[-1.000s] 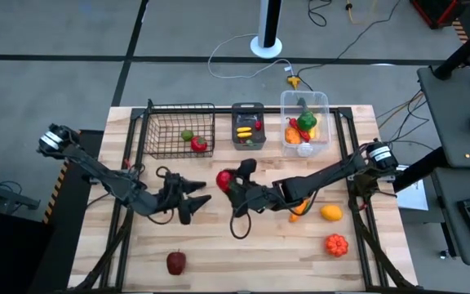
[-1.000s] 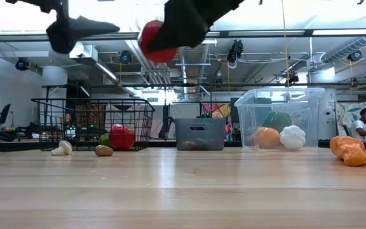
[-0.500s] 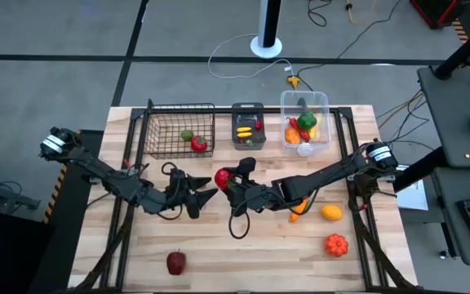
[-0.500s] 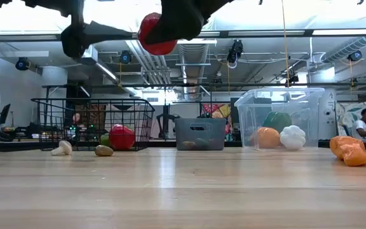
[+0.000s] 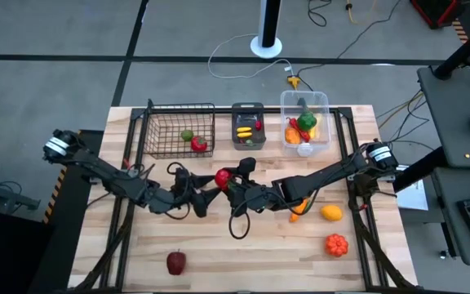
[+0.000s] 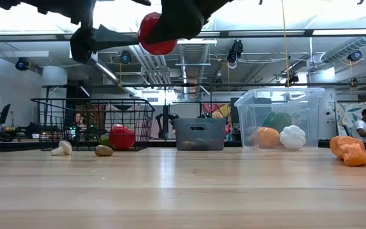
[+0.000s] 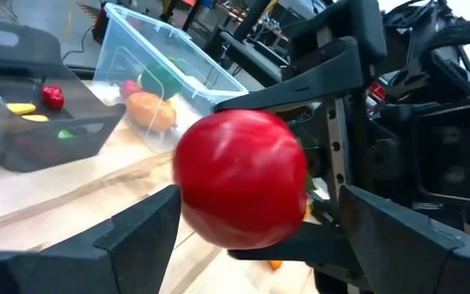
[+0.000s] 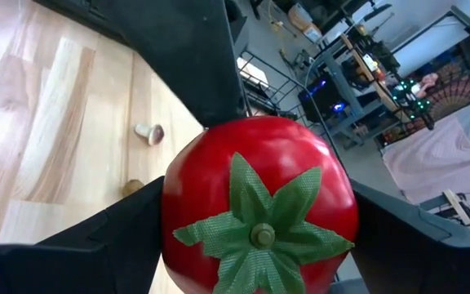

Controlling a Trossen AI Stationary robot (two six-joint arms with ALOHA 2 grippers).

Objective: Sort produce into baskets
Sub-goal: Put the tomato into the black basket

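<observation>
My right gripper [image 5: 232, 183] is shut on a red toy tomato [image 5: 223, 177] high above the table's middle; the tomato also shows in the low view [image 6: 156, 33]. My left gripper [image 5: 210, 191] is open just left of the tomato. Its two fingers [image 7: 141, 233] stand on either side of the tomato [image 7: 239, 184] without touching it. The black wire basket [image 5: 178, 131], the grey bin [image 5: 248, 124] and the clear tub [image 5: 304, 122] stand in a row at the far edge, each holding some produce. My right gripper pinches the tomato's round sides [image 8: 178, 204] between its two fingers [image 8: 125, 241]. The fingers come about level from the table's right. The tomato's green calyx [image 8: 259, 233] faces back toward the wrist. The tomato is lifted clear, well above the table.
A red apple [image 5: 176, 262] lies near the front left. An orange pepper [image 5: 336, 243], a yellow fruit [image 5: 330, 213] and an orange piece [image 5: 299, 208] lie at the right. A mushroom [image 6: 61, 148] and a brown piece [image 6: 103, 151] lie by the wire basket.
My left gripper has moved toward the table's right, up to the tomato, staying open, so that its fingers now flank it. My right gripper and the tomato have kept still.
</observation>
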